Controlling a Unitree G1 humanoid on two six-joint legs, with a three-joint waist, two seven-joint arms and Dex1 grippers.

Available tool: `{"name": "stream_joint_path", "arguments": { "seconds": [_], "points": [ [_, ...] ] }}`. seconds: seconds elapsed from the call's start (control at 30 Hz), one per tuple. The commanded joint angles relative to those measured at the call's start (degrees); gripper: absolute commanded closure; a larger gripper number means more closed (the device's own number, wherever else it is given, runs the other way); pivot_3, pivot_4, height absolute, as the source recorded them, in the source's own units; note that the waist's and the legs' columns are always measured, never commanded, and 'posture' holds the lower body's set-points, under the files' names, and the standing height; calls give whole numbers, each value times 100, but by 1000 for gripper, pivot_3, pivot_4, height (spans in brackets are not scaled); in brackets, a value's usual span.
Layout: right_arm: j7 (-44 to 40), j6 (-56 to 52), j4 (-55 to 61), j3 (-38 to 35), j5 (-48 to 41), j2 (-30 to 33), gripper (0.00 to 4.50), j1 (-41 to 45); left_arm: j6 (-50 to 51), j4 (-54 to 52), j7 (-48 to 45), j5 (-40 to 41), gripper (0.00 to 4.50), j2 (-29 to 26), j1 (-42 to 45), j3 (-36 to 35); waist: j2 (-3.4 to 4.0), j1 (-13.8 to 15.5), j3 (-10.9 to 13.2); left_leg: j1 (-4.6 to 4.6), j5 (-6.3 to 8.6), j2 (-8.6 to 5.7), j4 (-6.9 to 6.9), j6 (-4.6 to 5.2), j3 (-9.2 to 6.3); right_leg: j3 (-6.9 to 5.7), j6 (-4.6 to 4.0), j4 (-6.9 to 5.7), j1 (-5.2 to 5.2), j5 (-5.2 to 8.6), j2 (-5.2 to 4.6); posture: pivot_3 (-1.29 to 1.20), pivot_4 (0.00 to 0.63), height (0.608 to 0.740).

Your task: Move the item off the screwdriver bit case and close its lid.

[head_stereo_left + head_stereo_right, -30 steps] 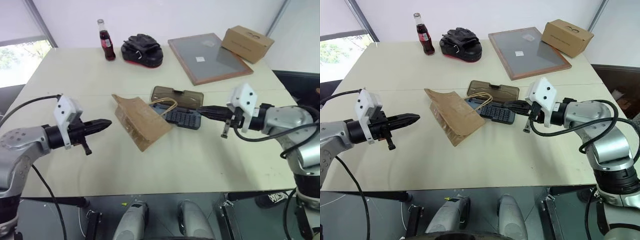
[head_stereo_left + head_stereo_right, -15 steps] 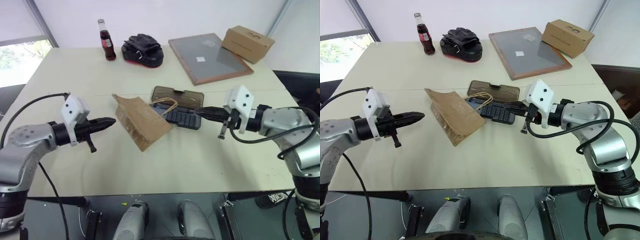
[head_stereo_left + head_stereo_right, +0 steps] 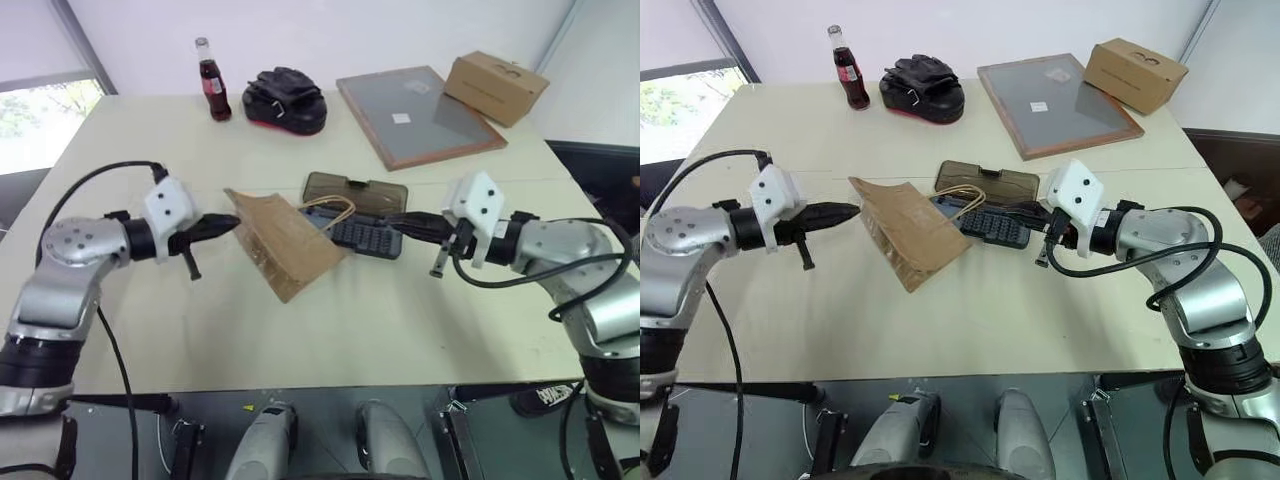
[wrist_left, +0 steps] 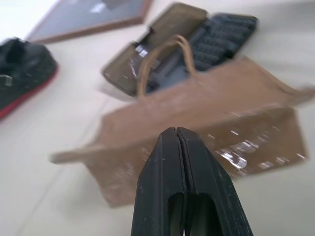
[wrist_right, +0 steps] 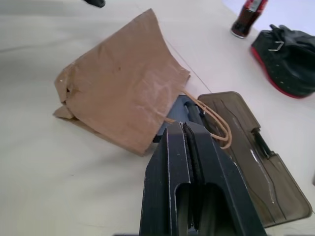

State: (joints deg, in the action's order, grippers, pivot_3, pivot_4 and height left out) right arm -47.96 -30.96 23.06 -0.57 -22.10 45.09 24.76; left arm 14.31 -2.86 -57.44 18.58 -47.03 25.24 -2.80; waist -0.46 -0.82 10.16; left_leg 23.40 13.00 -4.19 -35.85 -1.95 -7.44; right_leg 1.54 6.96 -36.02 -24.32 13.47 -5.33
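The item, a brown paper bag, lies mid-table with its twine handles draped over the left end of the screwdriver bit case. The case lies open, its smoky brown lid flat on the table behind the dark tray. My left gripper is shut and empty, its tip just short of the bag's left corner; the left wrist view shows the bag right ahead of it. My right gripper is shut and empty, its tip over the tray's right end.
At the back of the table stand a cola bottle, a black and red glove, a framed grey board and a cardboard box. Bare tabletop lies in front of the bag and to the left.
My left gripper has moved right and forward to the bag's left corner and rolled about its axis. The right gripper has stayed in place. Bag and case have not moved.
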Motion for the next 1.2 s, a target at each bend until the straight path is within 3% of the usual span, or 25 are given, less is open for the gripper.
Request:
{"name": "stream_joint_path", "arguments": {
  "seconds": [0.03, 0.07, 0.3, 0.33, 0.7, 1.2],
  "points": [
    [129, 64, 272, -105, 24, -52, 4500, -31, 117, 126, -70, 237, 3972, 140, 284, -119, 0, 0, 0, 0, 0, 1, 0, 0, 0, 0, 0, -1, -1, 0, 2, 0, 150, 740],
    [158, 69, 284, -110, 30, -64, 4500, -44, 126, 175, -123, 238, 3771, 166, 378, -77, -2, 7, 1, 0, 0, 1, -1, 0, -1, 0, 1, -2, -1, 0, 2, 0, 150, 740],
    [268, 161, 263, -40, 138, -187, 4500, -12, -570, 813, -761, -125, 211, 175, 996, 280, -4, -2, 2, 2, 0, -1, -5, 0, 8, -3, 1, -3, 0, -1, 3, 0, 150, 740],
    [284, 177, 256, -30, 152, -206, 4500, -6, -722, 906, -908, -179, 64, 156, 1070, 344, -4, -2, 2, 2, 0, -1, -4, 0, 8, -2, 1, -3, 0, -1, 3, 0, 150, 740],
    [359, 252, 254, -18, 244, -280, 4500, -13, -2075, 2175, -2528, -627, 64, -76, 1995, 835, -4, 1, 2, 2, 0, -1, -6, 0, 10, -3, 2, -5, 0, -1, 6, 0, 150, 740],
    [452, 193, 395, -72, 294, -330, 4500, -79, -4739, 5338, -2669, -1886, 64, 1001, 3373, 1637, -7, 3, 3, 3, -1, -7, -19, 3, 10, -3, 5, -14, 1, -2, 9, 0, 150, 740]
  ]
}}
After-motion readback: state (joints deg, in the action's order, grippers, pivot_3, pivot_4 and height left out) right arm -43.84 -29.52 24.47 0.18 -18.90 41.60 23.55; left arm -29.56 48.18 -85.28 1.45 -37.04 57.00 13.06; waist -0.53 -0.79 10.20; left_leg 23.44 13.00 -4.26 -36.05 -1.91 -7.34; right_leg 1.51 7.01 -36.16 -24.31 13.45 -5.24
